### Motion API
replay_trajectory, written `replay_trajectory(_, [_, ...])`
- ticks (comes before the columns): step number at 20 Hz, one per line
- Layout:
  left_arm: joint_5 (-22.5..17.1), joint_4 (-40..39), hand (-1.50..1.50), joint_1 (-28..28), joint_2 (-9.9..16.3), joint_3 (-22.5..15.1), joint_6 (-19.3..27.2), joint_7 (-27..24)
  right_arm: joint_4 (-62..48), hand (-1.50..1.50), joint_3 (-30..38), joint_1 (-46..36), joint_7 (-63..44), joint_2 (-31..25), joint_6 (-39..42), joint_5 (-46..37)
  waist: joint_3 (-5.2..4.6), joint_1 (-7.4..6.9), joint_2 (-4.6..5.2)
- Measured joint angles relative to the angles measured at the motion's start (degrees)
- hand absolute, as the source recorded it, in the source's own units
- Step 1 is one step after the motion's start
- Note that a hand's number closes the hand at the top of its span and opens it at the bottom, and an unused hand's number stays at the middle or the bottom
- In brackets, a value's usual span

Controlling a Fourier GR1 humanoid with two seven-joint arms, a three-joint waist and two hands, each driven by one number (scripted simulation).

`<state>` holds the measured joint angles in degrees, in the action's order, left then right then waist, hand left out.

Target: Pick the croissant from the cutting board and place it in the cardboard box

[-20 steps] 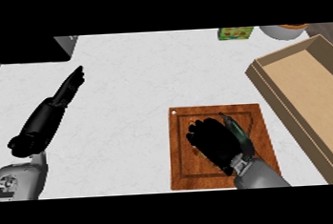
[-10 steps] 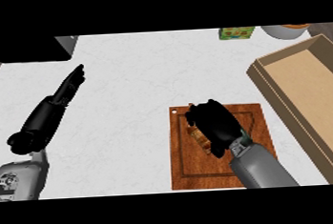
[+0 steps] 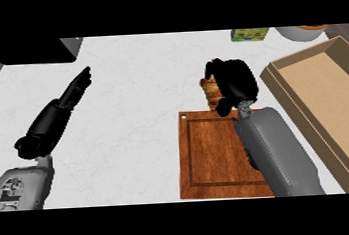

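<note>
Two hands show in the head view. We note the right hand [image 3: 233, 84] above the counter, just beyond the far edge of the cutting board [image 3: 216, 157], with its fingers curled round the croissant [image 3: 212, 91]. Only the croissant's brown left side shows past the black fingers; the rest is hidden under the palm. It is off the board, held over the white counter [image 3: 139, 91] between the board and the back of the scene, and it is not yet in the cardboard box [image 3: 321, 102]. The grey right forearm [image 3: 272, 154] runs from the lower edge up across the board's right side.

We record the box lying open at the right, its near long wall just beside the board's right edge and the forearm, its tan floor bare where we can see it.

We see the left hand [image 3: 76, 89] at the left, fingers straight and together, pointing away, holding nothing, well apart from the board.

At the far edge we note a green package [image 3: 249, 34], a pale round vessel [image 3: 302, 31] and a dark block [image 3: 30, 51].
</note>
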<state>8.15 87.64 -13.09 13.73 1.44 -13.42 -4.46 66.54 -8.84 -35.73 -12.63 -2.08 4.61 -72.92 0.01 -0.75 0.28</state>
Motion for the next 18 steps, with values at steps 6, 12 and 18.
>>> replay_trajectory(6, [-0.1,1.4,0.00,1.2,-0.1,0.2,-0.4,0.6,5.2,1.50,4.0,-4.6,-6.4,-0.7,-0.4,-1.0,-0.02,0.55,-0.39])
replay_trajectory(12, [-0.1,0.5,0.00,0.9,0.1,0.9,-0.3,-0.2,10.1,1.50,12.3,-7.2,-15.4,-2.0,-4.2,-0.8,-0.03,1.07,-0.39])
replay_trajectory(18, [-0.3,2.2,0.00,1.4,-0.1,0.8,-0.8,1.1,11.0,1.50,20.6,-8.0,-18.1,-7.9,-6.0,1.5,-0.01,0.81,-0.35])
